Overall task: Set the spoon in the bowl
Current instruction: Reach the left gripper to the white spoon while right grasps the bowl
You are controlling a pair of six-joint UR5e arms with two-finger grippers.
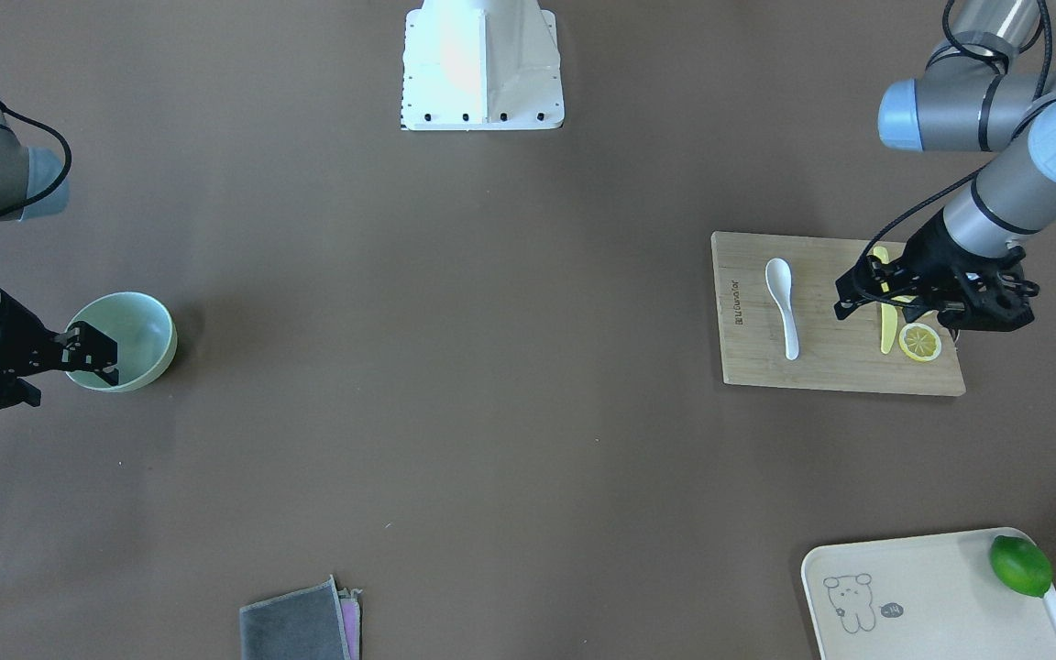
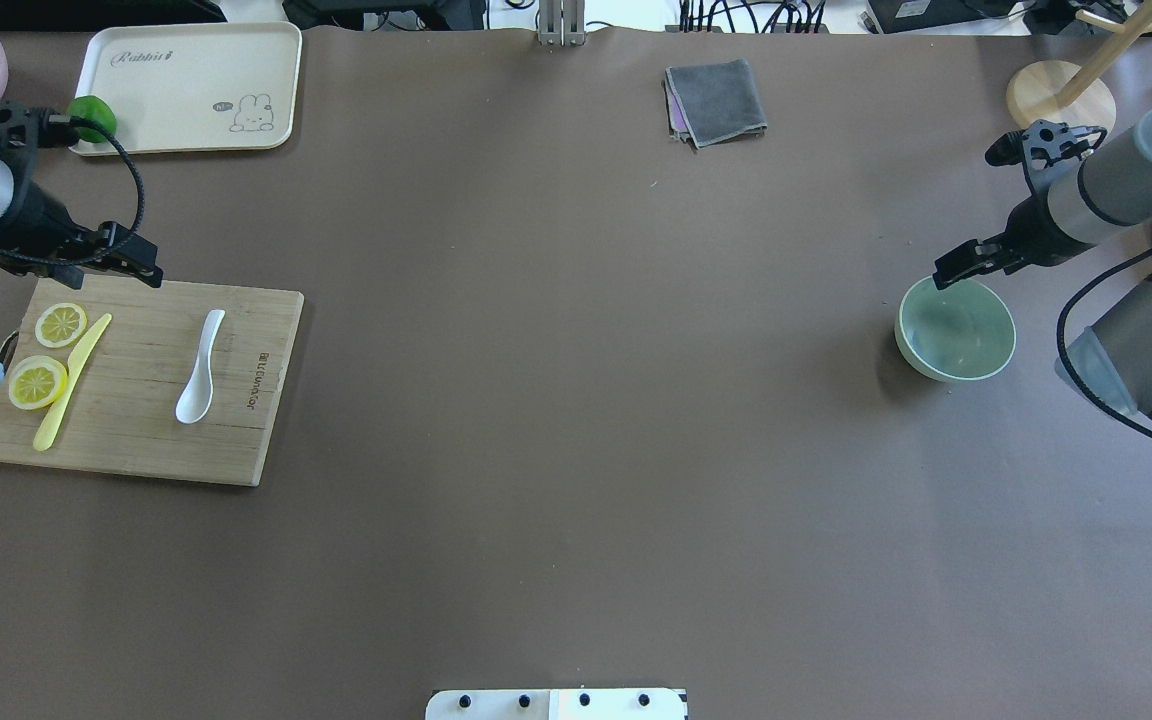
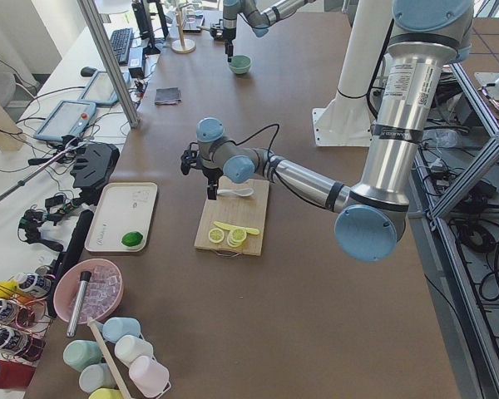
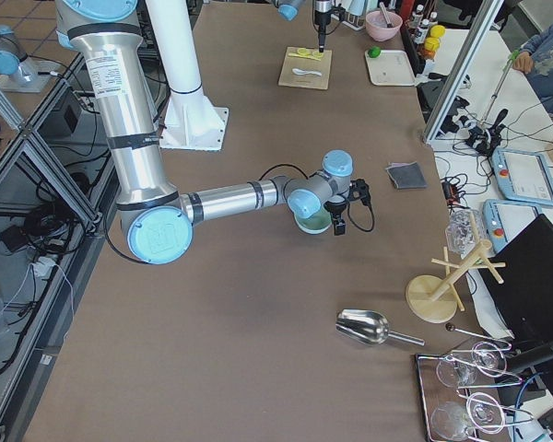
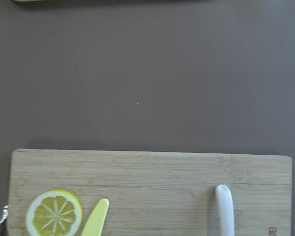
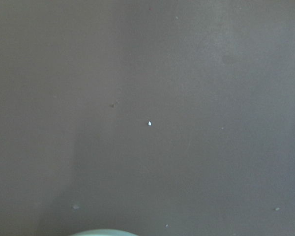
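Overhead exterior has the spoon lying flat on the wooden board at the counter's 9 o'clock. Its scoop faces up toward 6 o'clock and its handle points to 12. It lies apart from the yellow knife and the lemon slices, so the handle looks free to pinch from above.

The left hand hangs over the board's far edge, at about 11 o'clock from the spoon. Its fingers are spread and hold nothing, so it is probably lining up for the pick.

The bowl stands upright and empty at 3 o'clock, well apart from the board, so the spoon must be carried across. The right hand hovers at the bowl's 12 o'clock rim, fingers parted and gripping nothing, perhaps to steady it.
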